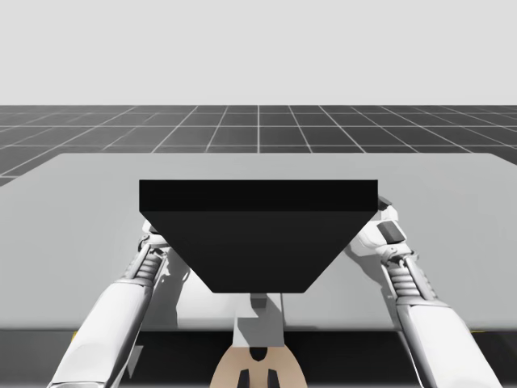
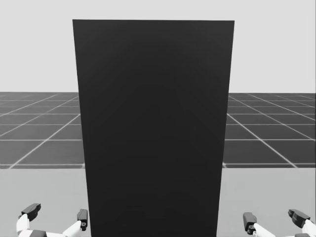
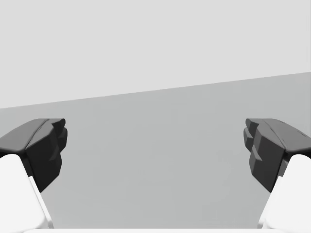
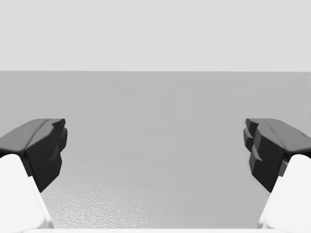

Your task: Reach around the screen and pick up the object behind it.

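A tall black screen (image 2: 154, 128) stands upright on the grey table (image 1: 73, 210) straight in front of me; in the high view the screen (image 1: 258, 234) covers the table's middle. Whatever lies behind it is hidden. My left gripper (image 2: 57, 213) is open beside the screen's near left corner, with nothing between its fingers (image 3: 46, 145). On the other side my right gripper (image 2: 273, 217) is open too, and only bare table lies ahead of its fingers (image 4: 267, 145). Both arms run alongside the screen, the left arm (image 1: 121, 299) and the right arm (image 1: 412, 291).
The table (image 2: 276, 192) stretches wide on both sides of the screen and beyond it to a far edge. A dark gridded floor (image 1: 258, 129) lies past the table.
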Controlling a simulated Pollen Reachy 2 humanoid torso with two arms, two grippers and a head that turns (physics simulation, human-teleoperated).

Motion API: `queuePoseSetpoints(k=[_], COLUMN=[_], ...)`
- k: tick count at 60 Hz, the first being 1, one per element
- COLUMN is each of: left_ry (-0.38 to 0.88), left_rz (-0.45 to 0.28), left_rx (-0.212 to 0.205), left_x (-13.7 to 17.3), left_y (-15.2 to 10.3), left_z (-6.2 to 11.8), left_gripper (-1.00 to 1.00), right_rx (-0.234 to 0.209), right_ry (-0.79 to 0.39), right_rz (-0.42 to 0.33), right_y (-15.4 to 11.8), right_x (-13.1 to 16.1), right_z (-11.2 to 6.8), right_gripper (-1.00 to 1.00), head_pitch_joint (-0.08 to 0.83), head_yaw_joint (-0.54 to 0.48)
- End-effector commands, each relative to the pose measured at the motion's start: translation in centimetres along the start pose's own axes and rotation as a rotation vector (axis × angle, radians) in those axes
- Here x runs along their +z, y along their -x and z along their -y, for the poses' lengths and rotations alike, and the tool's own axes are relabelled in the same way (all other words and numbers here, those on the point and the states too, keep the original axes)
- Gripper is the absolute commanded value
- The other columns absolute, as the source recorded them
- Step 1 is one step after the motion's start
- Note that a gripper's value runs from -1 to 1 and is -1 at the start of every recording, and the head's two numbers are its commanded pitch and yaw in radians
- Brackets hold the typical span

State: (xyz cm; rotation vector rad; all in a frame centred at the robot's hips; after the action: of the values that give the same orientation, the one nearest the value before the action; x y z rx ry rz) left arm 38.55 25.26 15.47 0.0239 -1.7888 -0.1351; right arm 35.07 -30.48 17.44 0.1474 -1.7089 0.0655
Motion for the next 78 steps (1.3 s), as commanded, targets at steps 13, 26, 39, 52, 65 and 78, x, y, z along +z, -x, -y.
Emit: queuePoseSetpoints(k=[13,26,39,52,65,78], left_ry=[0.011,0.243,0.626,0.83,0.99,1.033], left_rz=[-0.009,-0.07,-0.06,-0.042,-0.054,-0.06], left_rx=[0.0,0.072,0.108,0.095,0.087,0.064], left_x=[0.0,0.7,2.7,4.3,5.7,5.9], left_y=[0.1,-0.1,-1.0,-1.4,-1.8,-2.6], left_z=[0.0,0.0,0.3,1.2,2.3,3.4], left_gripper=[-1.0,-1.0,-1.0,-1.0,-1.0,-1.0], right_rx=[-0.003,-0.011,-0.024,-0.052,-0.03,-0.031], right_ry=[-0.033,-0.2,-0.466,-0.701,-0.856,-0.885], right_rz=[-0.027,-0.055,0.015,0.076,0.093,0.093], right_y=[0.2,0.1,0.4,0.2,0.8,0.9], right_x=[0.0,0.6,1.3,2.4,3.3,3.6], right_z=[-0.1,-1.0,-1.2,-2.0,-3.4,-3.7], right_gripper=[-1.0,-1.0,-1.0,-1.0,-1.0,-1.0], head_pitch_joint=[0.091,0.094,0.098,0.1,0.108,0.112], head_yaw_joint=[-0.02,-0.02,-0.02,-0.02,-0.03,-0.03])
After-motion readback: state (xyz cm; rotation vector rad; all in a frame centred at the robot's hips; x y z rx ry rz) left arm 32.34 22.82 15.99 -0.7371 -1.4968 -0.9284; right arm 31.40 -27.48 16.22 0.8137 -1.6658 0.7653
